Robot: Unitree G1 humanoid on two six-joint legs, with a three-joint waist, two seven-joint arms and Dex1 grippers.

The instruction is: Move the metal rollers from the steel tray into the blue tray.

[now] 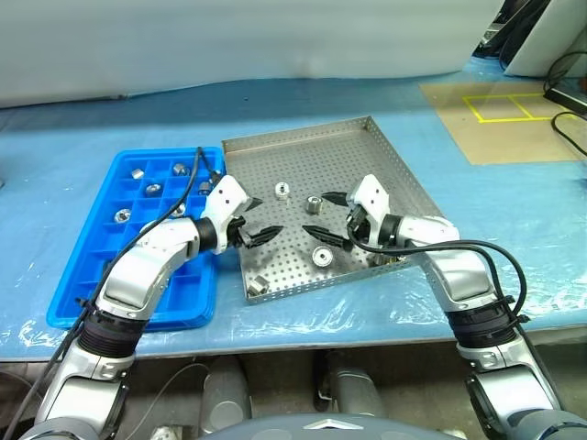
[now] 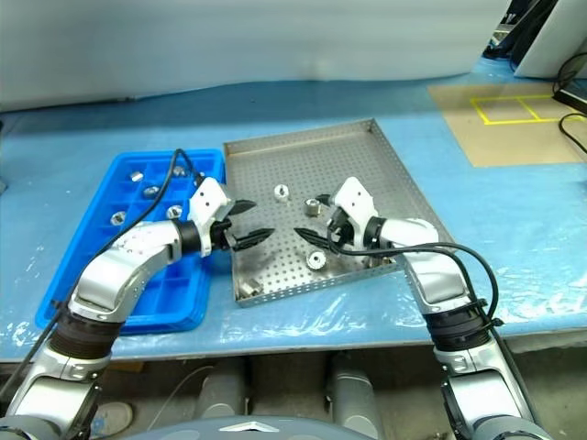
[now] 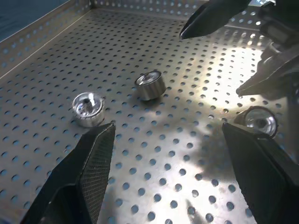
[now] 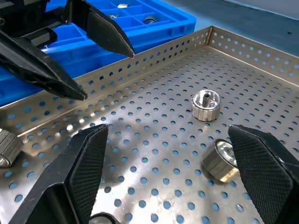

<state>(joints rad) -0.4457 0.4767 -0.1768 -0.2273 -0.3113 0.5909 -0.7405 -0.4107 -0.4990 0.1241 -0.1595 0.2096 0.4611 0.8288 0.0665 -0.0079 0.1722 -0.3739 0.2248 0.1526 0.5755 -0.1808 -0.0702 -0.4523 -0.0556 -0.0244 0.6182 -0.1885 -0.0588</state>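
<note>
On the blue-covered table, furthest left, sits the bright blue plastic tray with its grid of square compartments; six small shiny metal rollers lie in cells at its far end, while the nearer cells look bare. Just beside it on the right is the large square perforated steel tray with a low rim. At least five more rollers rest on its floor: one in the near left corner, one toward the far left, one close by it in the middle, one nearer the front, and at least one by the front right edge under the right arm. The left gripper hovers over the steel tray's left edge, fingers spread wide and holding nothing. The right gripper faces it from the right, likewise wide open and empty, with the two middle rollers lying between them.
</note>
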